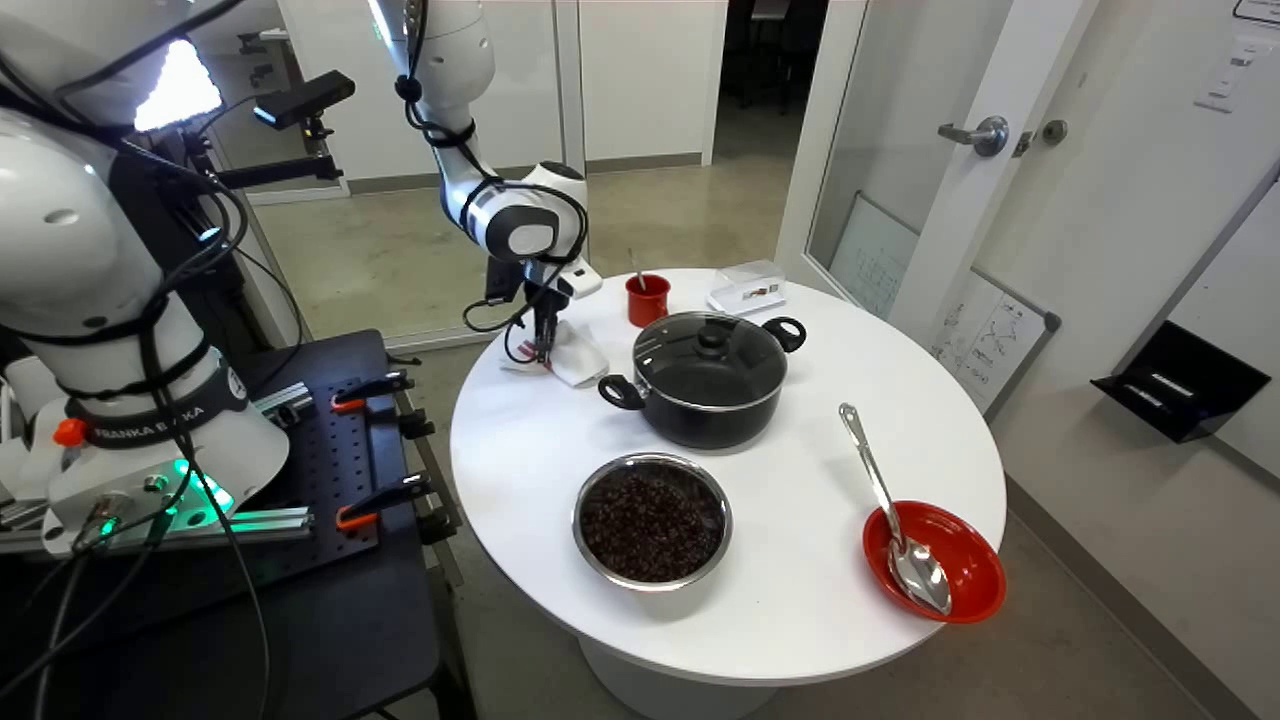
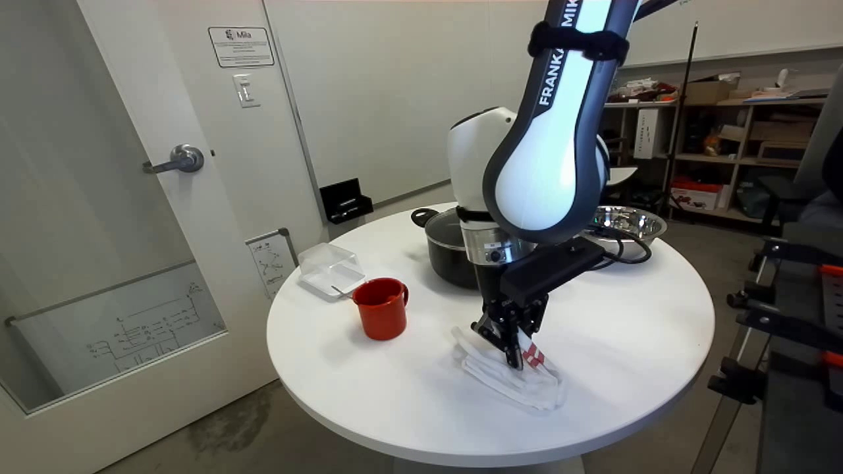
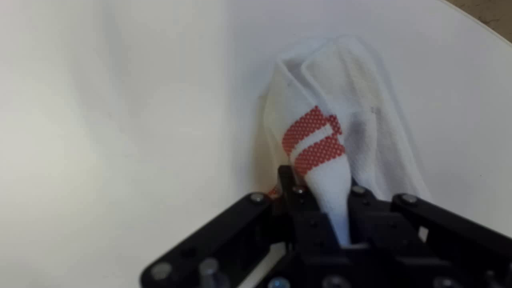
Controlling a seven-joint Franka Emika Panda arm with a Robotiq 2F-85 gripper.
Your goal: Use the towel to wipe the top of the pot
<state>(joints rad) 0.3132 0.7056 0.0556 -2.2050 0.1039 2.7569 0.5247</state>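
Note:
The white towel with red stripes lies bunched on the white round table; it shows in both exterior views [image 1: 582,362] [image 2: 507,388] and in the wrist view [image 3: 352,80]. My gripper [image 1: 543,350] [image 2: 517,359] points down over the towel at the table surface. In the wrist view the fingers [image 3: 320,180] are closed around a fold of the towel, which rises between them. The rest of the towel spreads on the table. The black pot [image 1: 708,415] [image 2: 442,253] stands beside the towel with its glass lid [image 1: 690,350] on. The arm hides part of the pot in an exterior view.
A red mug [image 1: 648,302] [image 2: 382,317] with a utensil and a clear plastic container [image 1: 747,292] [image 2: 331,271] stand near the pot. A metal bowl [image 1: 722,535] [image 2: 642,227] holds dark contents. A red bowl [image 1: 985,570] with a metal spoon [image 1: 868,465] sits at the table edge.

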